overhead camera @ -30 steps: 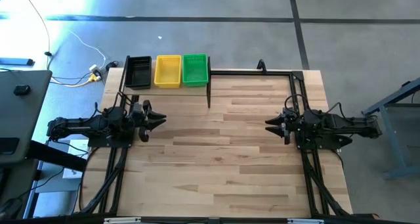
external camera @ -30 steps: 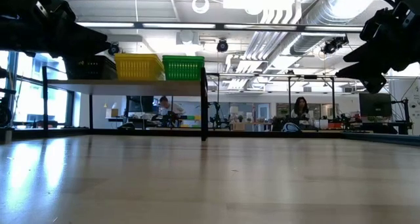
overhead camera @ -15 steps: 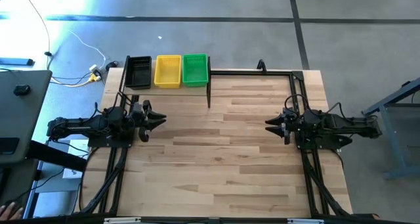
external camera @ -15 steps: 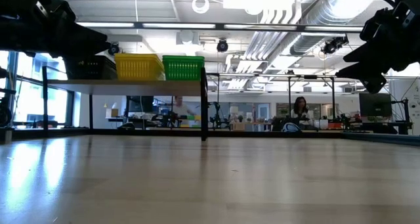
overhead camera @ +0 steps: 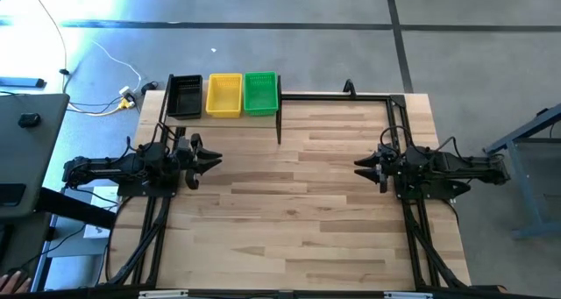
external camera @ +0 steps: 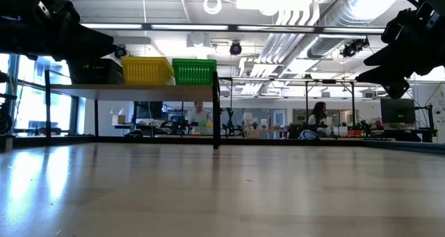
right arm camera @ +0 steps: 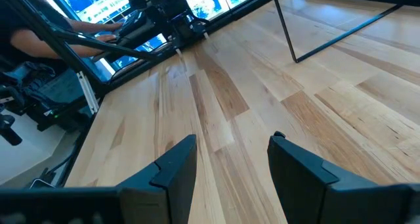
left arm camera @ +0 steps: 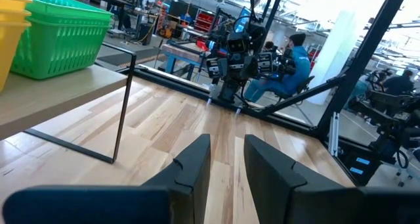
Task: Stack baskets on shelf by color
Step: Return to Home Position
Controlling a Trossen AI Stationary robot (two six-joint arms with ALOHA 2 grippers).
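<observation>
My table (overhead camera: 298,220) is pale wood plank, with grey concrete floor (overhead camera: 351,45) around it. Level across the top, the room is a big open workshop with ducts (external camera: 313,18) and strip lights overhead.

Taking the table from above as the dial, the shelf (external camera: 139,88) stands at 11 o'clock, at the far edge. On it, touching side by side, I count three colours: a black basket (overhead camera: 184,96), a yellow basket (overhead camera: 223,96) and a green basket (overhead camera: 260,94), the green one nearest 12. Whether more sit nested under each I cannot count.

My left gripper (overhead camera: 210,161) hangs at 9 o'clock, above the wood, fingers parted and holding nothing. My right gripper (overhead camera: 364,167) hangs at 3 o'clock, facing it, fingers also parted and bare. The two are well apart.

A thin black leg (overhead camera: 279,128) of the shelf comes down just beside the green basket, at about 12. One black rail (overhead camera: 333,96) runs along the far edge from there toward 1 o'clock. Two black frames carry my arms down the table's sides. Loose cables (overhead camera: 114,71) lie on the floor past 10 o'clock.

Beyond the table I count two people (external camera: 320,115) in the level view, both far off behind benches.
</observation>
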